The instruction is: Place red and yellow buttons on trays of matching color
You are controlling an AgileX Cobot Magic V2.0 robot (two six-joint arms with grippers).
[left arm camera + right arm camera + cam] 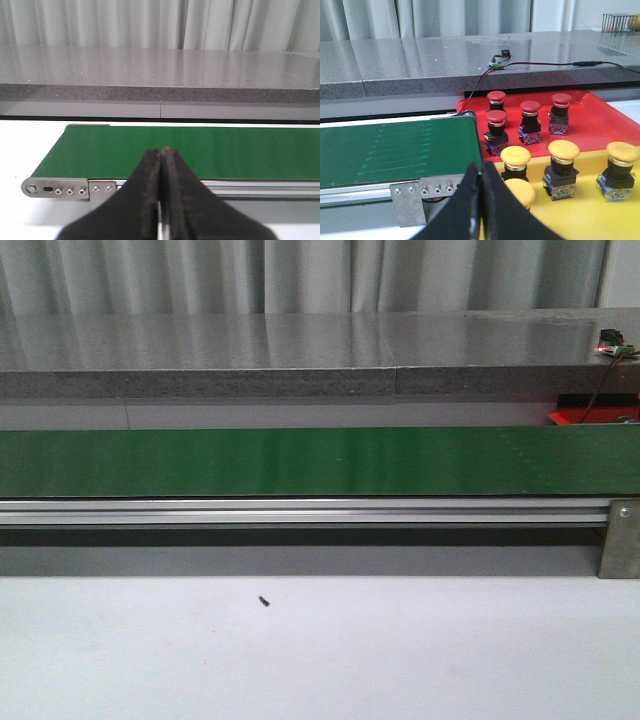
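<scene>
Red buttons (530, 107) in red tray (600, 125)

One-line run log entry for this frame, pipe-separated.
conveyor belt: empty | red tray: four red buttons | yellow tray: four yellow buttons | left gripper: shut, holding nothing | right gripper: shut, holding nothing

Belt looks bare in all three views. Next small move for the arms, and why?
Probably hold both arms and watch the belt. No button rides it in any view, and both sets of jaws are shut with nothing between them. Four red buttons already sit on the red tray and four yellow buttons on the yellow tray, so nothing needs moving yet.
</scene>
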